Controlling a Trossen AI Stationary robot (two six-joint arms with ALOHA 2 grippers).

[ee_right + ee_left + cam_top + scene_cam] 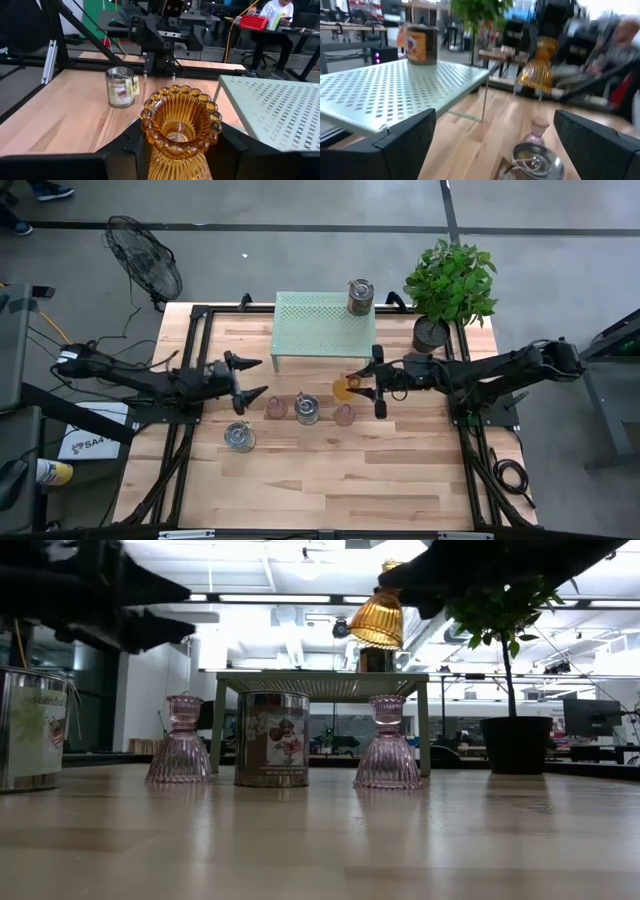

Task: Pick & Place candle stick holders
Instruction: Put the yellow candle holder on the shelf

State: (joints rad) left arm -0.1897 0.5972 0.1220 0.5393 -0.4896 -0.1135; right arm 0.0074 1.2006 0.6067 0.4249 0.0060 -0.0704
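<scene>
The right gripper (362, 387), mid-frame, squeezes the ribbed, beaded amber glass holder (178, 130) in the air. The left gripper (250, 378), left of centre, gapes open.

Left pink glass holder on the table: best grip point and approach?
Take the left pink glass holder at its narrow waist, between the small cup on top and the flared ribbed skirt, coming straight down from above. It stands upright, and the skirt slopes, so fingers would slip there. Put one finger on the open left side: a silvery tin stands close on its right. The left gripper is open, nearby.
</scene>
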